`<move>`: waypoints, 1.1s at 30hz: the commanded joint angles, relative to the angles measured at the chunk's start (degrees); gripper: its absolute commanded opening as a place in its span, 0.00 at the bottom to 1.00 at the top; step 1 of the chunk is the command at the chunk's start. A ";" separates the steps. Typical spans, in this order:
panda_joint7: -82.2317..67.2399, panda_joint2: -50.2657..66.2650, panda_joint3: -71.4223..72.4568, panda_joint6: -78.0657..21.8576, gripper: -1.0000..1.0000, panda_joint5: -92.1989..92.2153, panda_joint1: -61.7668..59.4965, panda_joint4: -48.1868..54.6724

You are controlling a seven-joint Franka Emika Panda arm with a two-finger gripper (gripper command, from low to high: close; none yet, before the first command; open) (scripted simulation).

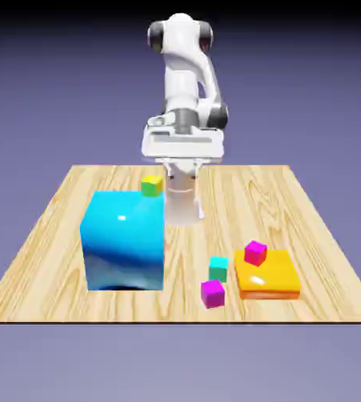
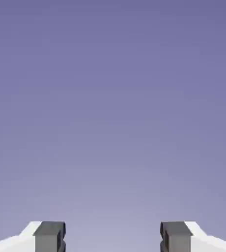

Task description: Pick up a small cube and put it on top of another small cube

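Near the table's front edge, toward the exterior view's right, lie the small cubes the task concerns: a teal cube [image 1: 218,268] with a magenta cube [image 1: 213,293] just in front of it, the two close together, whether touching cannot be told. A second magenta cube [image 1: 255,252] sits on the back corner of a flat orange block [image 1: 268,279] just beside them. A yellow-green cube [image 1: 152,185] shows at the far top corner of the large blue cube [image 1: 124,240], whether resting on it or behind it cannot be told.

Back at the far side of the wooden table [image 1: 50,235], the gripper [image 2: 112,237] holds nothing; its fingertips [image 2: 49,235] stand well apart, and the hand view shows only the plain backdrop between them, so the hand is not aimed at any cube.

Judging from this, the reach has not begun. To do it well, the hand should tip down toward the front cubes, pick one standing free of its neighbour, square the fingers to its flat faces, and descend straight so the adjacent cube is not nudged.

No brands, labels or writing can be seen anywhere.
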 commanded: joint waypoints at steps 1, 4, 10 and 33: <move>-0.11 2.08 0.03 -0.80 0.50 -0.01 0.43 0.85; -0.44 8.31 0.10 -3.21 0.50 -0.05 1.72 3.41; -1.11 20.77 0.26 -8.02 0.50 -0.12 4.29 8.53; -2.22 51.29 0.44 -11.06 0.00 -0.43 9.16 19.48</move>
